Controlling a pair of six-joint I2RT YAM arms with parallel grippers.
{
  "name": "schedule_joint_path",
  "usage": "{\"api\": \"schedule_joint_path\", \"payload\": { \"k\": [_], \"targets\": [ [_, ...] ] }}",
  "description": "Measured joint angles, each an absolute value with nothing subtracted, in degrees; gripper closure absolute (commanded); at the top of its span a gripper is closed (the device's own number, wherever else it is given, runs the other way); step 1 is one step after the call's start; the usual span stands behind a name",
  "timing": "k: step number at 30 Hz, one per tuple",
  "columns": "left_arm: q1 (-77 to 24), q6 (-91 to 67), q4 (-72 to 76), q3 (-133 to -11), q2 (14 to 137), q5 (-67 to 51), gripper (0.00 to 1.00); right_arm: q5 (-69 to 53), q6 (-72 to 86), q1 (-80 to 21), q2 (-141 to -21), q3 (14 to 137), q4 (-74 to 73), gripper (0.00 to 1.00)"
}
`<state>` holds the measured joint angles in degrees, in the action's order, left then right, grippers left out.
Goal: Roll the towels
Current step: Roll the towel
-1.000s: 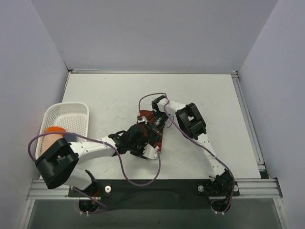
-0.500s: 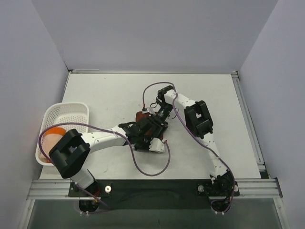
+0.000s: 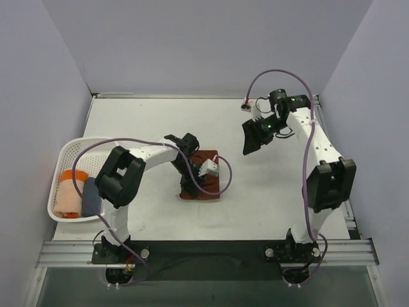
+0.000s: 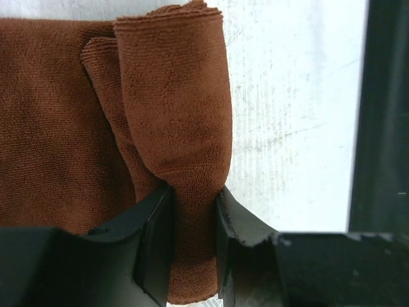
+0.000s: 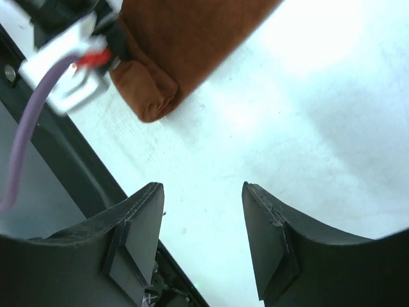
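Note:
The rust-brown towel [image 3: 206, 191] lies at the table's middle, partly rolled. My left gripper [image 3: 190, 178] is over it. In the left wrist view, my left gripper [image 4: 192, 214] is shut on the towel's rolled-up edge [image 4: 176, 96]; the flat part lies to the left of the roll. My right gripper [image 3: 252, 137] is open and empty, raised at the back right, apart from the towel. In the right wrist view, my right gripper [image 5: 201, 188] has its jaws wide apart over bare table, with the towel [image 5: 185, 38] far ahead. The peach-orange towel [image 3: 67, 198] and the slate-blue towel [image 3: 91, 196] lie in the basket.
The white lattice basket [image 3: 89, 146] stands at the left edge of the table. The left arm's purple cable [image 3: 223, 179] loops over the brown towel's right side. Walls close in the left, back and right sides. A black rail runs along the near edge.
My right gripper has left the brown towel and swung up to the back right. My left gripper has turned in place, and now grips the towel's rolled edge.

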<state>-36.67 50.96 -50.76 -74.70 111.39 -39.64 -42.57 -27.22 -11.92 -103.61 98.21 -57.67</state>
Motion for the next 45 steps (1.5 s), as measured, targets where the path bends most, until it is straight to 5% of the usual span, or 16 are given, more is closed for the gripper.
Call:
{"api": "schedule_joint_path", "payload": {
  "k": [11, 17, 24, 33, 41, 45],
  "targets": [
    [-32.38, 53.80, -73.89, -92.42, 129.93, -51.88, 0.80, -37.50, -28.38, -18.92, -80.60, 74.00, -52.84, 0.58],
    [-32.40, 53.82, -80.86, -95.33, 134.58, -54.26, 0.78, -33.32, -27.31, -36.10, -71.55, 64.77, -47.79, 0.55],
    [-32.42, 53.80, -83.72, -95.83, 136.05, -54.43, 0.77, -21.12, -27.62, -53.84, -79.96, 62.94, -37.87, 0.45],
    [-32.47, 53.80, -83.92, -95.83, 136.05, -54.30, 0.77, -9.23, -32.56, -60.75, -89.78, 60.27, -19.03, 0.45],
    [-32.51, 53.47, -83.96, -95.83, 136.05, -54.24, 0.75, -8.36, -34.68, -60.80, -97.43, 57.08, -10.04, 0.55],
    [-32.45, 52.75, -83.94, -95.81, 136.11, -54.02, 0.72, -8.21, -35.51, -60.66, -98.02, 56.73, -8.40, 0.83]
  ]
}}
